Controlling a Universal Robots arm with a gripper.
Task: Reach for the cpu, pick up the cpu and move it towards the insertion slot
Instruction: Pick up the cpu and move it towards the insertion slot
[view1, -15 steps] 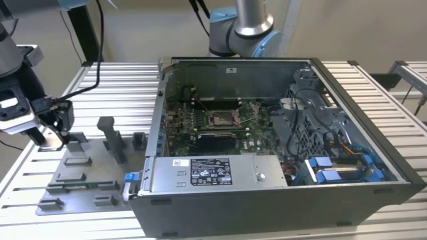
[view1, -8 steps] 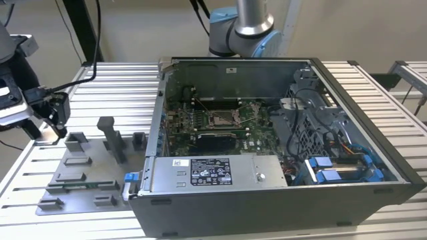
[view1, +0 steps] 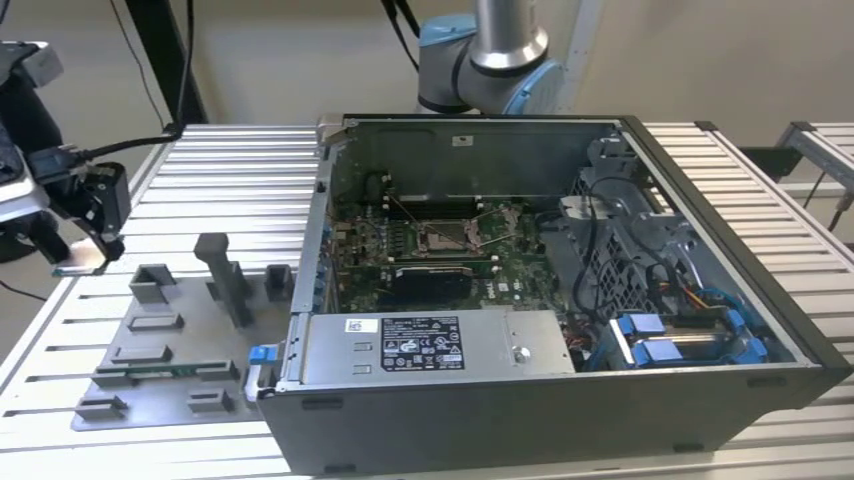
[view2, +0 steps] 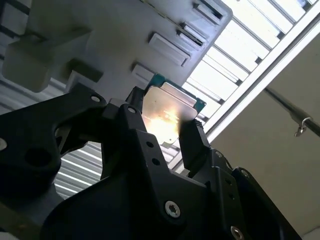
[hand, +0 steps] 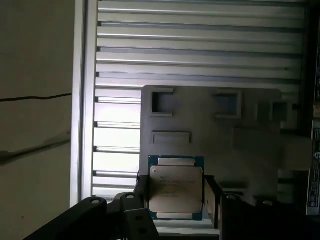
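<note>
Transport looks to be the step in hand. In the exterior view the gripper (view1: 83, 255) hangs at the far left, above the slatted surface (view1: 214, 170) and just beside the grey fixture plate (view1: 174, 330). It is well apart from the insertion slot (view1: 447, 235), which sits on the green board inside the open computer case (view1: 534, 410). In the second wrist view the fingers (view2: 192, 142) are drawn in narrow on the cpu (view2: 170, 107), 1 on each of 2 opposite edges, and its silvery top catches a glare. In the first wrist view the chip lies flat between them, green rim showing, and seems lifted clear of the fixture plate's pockets. By my reading, the carry calls for a long sweep toward the exterior view's right, enough height to pass the case wall, and a steady, level hold on the thin chip.
</note>
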